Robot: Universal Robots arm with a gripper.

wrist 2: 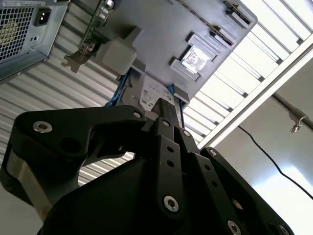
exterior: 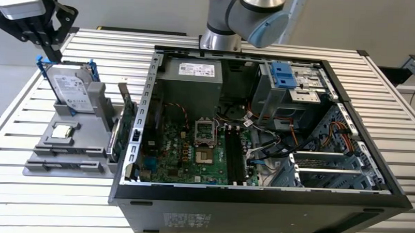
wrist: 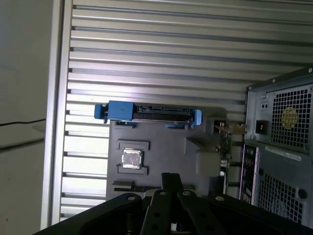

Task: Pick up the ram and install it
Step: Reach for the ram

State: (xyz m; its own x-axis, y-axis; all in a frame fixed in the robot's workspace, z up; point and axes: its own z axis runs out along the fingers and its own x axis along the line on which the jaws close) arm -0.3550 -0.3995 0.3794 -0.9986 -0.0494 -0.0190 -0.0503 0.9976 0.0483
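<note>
**Hovering gripper above the parts holder, ram not yet lifted**

Nearest in the exterior view, an open black computer case (exterior: 259, 217) is laid on its side on a slatted silver metal table (exterior: 52, 204). A green motherboard (exterior: 179, 152) is seen inside it, with long black slots (exterior: 232, 153) set beside the processor socket. Nothing is seen seated in those slots.

On the exterior view's left of the case, a grey plastic parts holder (exterior: 61, 166) is set on the table, just beside the case wall. A small square silver processor chip (exterior: 63, 132) is seated in a recess of the holder. An expansion card, a green circuit board with a metal bracket, appears to be stood on edge at the holder's side, close against the case wall. It is not held.

Farther back, a silver hard drive with blue rails (exterior: 74, 88) is stood upright in the holder. Above it the black two-finger gripper (exterior: 54, 53) is hung, near the drive's upper edge. In both wrist views its fingers (wrist: 171, 181) (wrist 2: 165, 112) are seen drawn together with nothing between them.

Farthest back, the arm's grey and blue joint (exterior: 256, 14) is seen behind the case.
</note>
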